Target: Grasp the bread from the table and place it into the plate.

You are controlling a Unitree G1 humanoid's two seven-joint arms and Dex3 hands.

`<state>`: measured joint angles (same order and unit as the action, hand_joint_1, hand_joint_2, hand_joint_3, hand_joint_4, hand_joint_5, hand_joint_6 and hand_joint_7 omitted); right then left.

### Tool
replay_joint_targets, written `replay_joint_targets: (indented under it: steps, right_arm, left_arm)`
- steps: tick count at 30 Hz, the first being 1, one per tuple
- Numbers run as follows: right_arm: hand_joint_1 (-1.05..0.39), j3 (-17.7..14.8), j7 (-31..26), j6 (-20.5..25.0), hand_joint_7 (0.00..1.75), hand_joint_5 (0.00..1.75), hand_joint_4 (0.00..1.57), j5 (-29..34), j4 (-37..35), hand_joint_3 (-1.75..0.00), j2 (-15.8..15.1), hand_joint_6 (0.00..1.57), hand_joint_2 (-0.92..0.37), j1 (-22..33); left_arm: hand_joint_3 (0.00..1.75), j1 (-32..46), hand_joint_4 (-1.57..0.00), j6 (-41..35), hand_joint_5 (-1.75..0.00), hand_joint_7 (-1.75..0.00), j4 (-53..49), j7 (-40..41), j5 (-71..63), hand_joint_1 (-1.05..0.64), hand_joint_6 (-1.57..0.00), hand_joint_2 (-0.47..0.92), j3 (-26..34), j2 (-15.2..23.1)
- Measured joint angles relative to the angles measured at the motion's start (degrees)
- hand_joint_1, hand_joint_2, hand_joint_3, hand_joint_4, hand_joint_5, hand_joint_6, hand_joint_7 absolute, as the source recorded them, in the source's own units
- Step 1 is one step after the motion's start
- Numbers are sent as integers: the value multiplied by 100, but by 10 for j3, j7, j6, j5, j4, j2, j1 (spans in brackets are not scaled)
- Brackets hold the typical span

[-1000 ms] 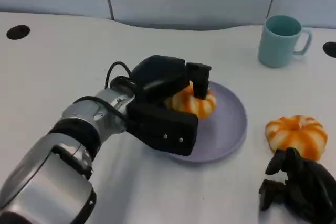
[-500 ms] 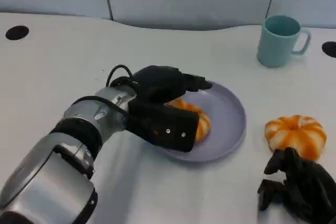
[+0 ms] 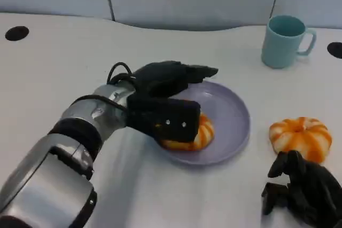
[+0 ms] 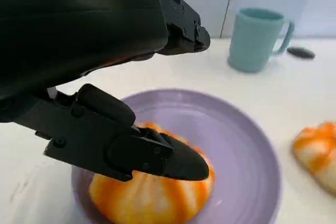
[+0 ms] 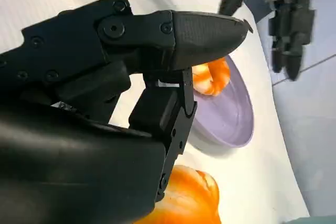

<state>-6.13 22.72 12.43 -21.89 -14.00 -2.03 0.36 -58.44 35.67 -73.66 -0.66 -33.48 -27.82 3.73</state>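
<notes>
An orange-and-white striped bread (image 3: 202, 132) lies on the near left part of the lilac plate (image 3: 232, 108). My left hand (image 3: 165, 97) hovers over it with its fingers spread and nothing held. In the left wrist view the bread (image 4: 147, 200) sits just under the thumb, on the plate (image 4: 247, 145), with the other fingers well above it. A second striped bread (image 3: 301, 137) rests on the table right of the plate. My right hand (image 3: 299, 190) lies just in front of that bread, loosely curled and holding nothing. The right wrist view shows that bread (image 5: 184, 198) close by.
A teal mug (image 3: 286, 41) stands at the back right, beyond the plate. Two dark round holes mark the tabletop, one at the far left (image 3: 16, 33) and one at the far right edge (image 3: 336, 50). A grey wall runs behind the table.
My left hand has lowered the bread onto the plate's near left part, let go of it, and spread its fingers. The right hand has stayed still.
</notes>
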Motion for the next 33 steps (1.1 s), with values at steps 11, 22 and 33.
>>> replay_joint_targets:
  steps: [11, 22, 33]
  right_arm:
    - [-44, 1, 18, -15, 113, 117, 130, -1, -19, -48, -6, 114, -92, -7]
    - [-44, 3, 2, -12, 110, 116, 131, 1, -18, -51, -3, 116, -92, -11]
    - [-43, 3, 8, -10, 109, 117, 129, 0, -19, -52, -6, 117, -92, -12]
  left_arm:
    - [31, 92, -12, 58, -49, -5, 21, -97, 147, -72, -31, 92, 126, 18]
    - [26, 250, -58, -2, -55, -8, 161, -294, 450, -56, -66, 92, 319, -28]
    - [32, 482, -59, -318, -145, -93, 477, -306, 605, -63, -61, 92, 357, -74]
